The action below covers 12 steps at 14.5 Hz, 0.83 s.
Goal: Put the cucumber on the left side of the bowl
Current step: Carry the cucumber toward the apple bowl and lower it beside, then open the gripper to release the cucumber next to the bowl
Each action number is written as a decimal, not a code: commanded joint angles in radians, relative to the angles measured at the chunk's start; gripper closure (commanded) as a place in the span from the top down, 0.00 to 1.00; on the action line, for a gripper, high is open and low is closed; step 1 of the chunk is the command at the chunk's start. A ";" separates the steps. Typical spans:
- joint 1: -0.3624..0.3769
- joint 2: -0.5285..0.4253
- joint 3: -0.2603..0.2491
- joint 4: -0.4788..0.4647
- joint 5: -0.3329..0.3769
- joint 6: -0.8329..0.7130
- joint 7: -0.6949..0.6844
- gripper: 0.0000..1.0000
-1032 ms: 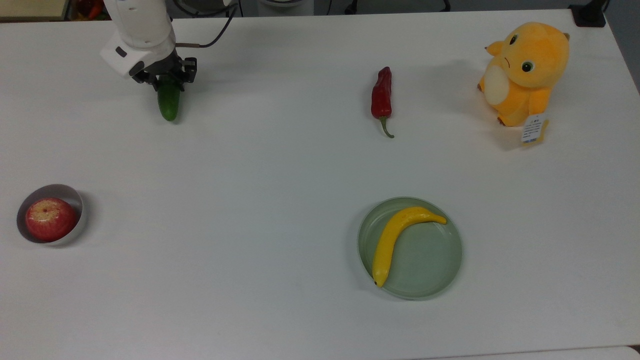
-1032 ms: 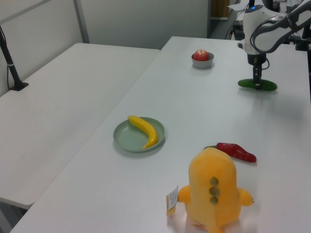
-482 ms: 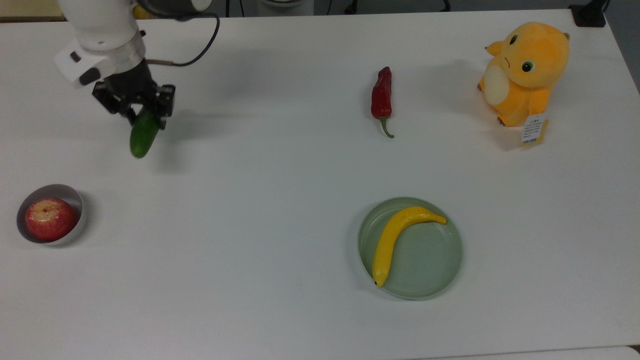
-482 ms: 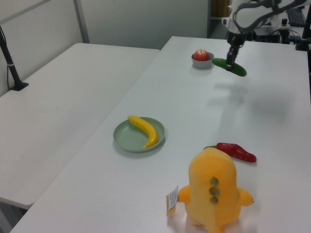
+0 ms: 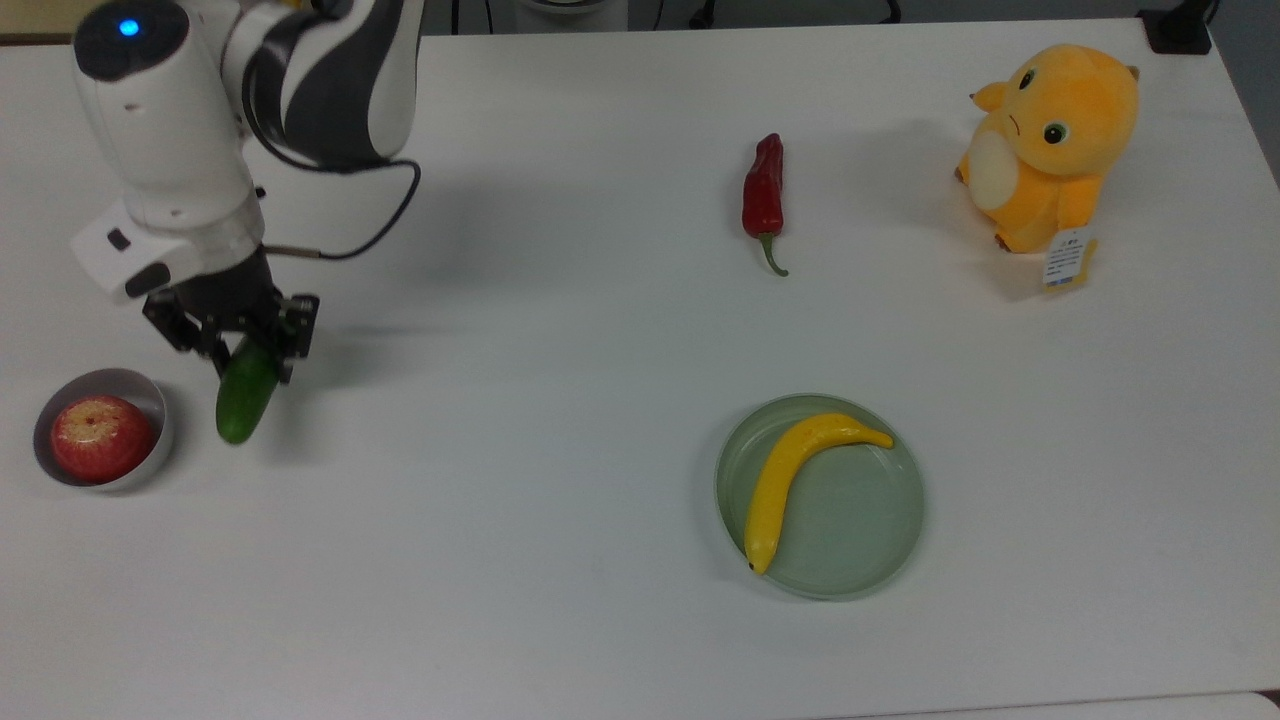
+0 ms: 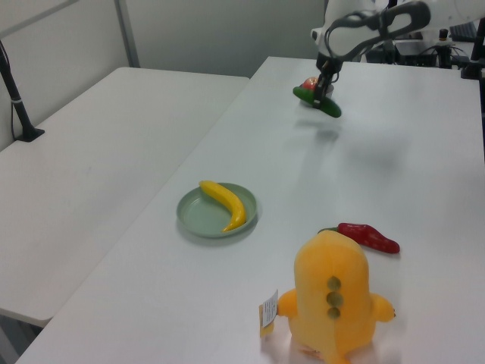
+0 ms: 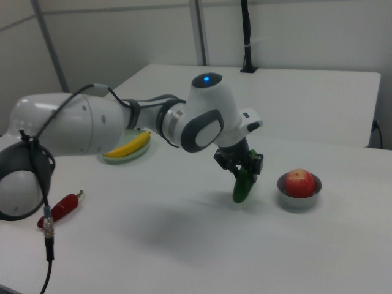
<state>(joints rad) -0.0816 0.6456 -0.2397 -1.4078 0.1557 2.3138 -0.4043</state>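
Note:
The dark green cucumber (image 5: 245,397) hangs tilted above the table, with my gripper (image 5: 243,349) shut around its middle. It is just to the top view's right of the small white bowl (image 5: 155,400), which holds a red apple (image 5: 100,450). In the left view the cucumber (image 6: 318,101) partly covers the bowl behind it, and the gripper (image 6: 323,85) holds it from above. In the right view the cucumber (image 7: 241,185) hangs from the gripper (image 7: 242,166) to the left of the bowl (image 7: 298,197), apart from it.
A pale-green dish (image 5: 870,520) with a yellow banana (image 5: 785,480) sits at the top view's lower right. A red chili pepper (image 5: 763,195) lies in the middle back. An orange plush toy (image 5: 1050,145) stands at the back right. My arm (image 5: 200,120) reaches over the table's back left.
The gripper has lifted the cucumber off the table and carried it down the top view, from the back left to right beside the bowl.

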 commanded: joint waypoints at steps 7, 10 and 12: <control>-0.033 0.131 0.045 0.059 0.024 0.207 0.005 0.26; -0.040 0.128 0.045 0.059 0.024 0.207 0.009 0.80; -0.041 0.120 0.045 0.058 0.025 0.207 0.010 1.00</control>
<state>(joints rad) -0.1130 0.7621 -0.2051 -1.3592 0.1562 2.4981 -0.4002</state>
